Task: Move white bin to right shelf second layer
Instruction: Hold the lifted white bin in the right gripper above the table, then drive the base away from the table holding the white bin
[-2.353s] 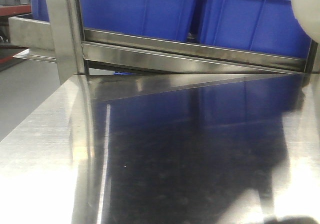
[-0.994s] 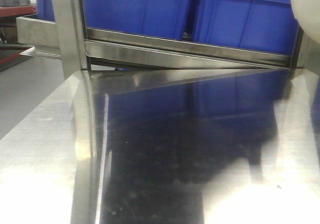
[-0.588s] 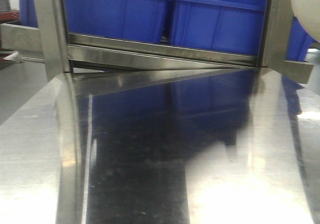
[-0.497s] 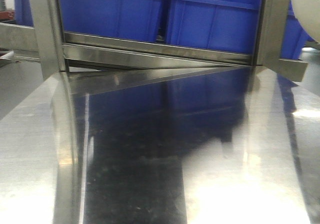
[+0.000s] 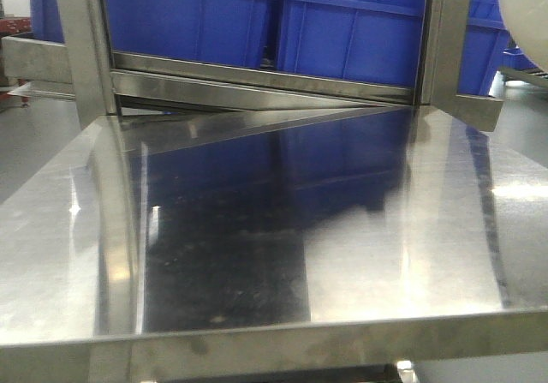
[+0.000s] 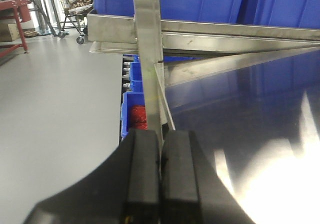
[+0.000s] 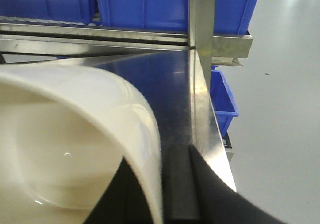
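White bin (image 7: 75,134) rides in my right claw (image 7: 152,199). The jaws are pinched on the tub's rim wall, one black finger inside and the other outside against the glossy plastic. The bin appears held off the steel surface (image 5: 257,229), over its right-hand side, with its cream interior facing the wrist camera. From the front, only a pale curved flank shows in the top right corner.

My left claw (image 6: 160,179) holds nothing. Its pads are pressed together, and it is lined up with a steel upright (image 6: 147,33) at the surface's left edge. Behind the surface, blue crates (image 5: 188,14) fill a rack level. I cannot make out the right shelf second layer in any view.

By my reading this is the carry, with the placing not yet begun. The next move calls for swinging right until that shelf level comes into sight. Then the tub's base has to clear the shelf's front edge and sit down flat before the jaws open. A one-sided grip on a smooth rim could slip if the swing is fast.
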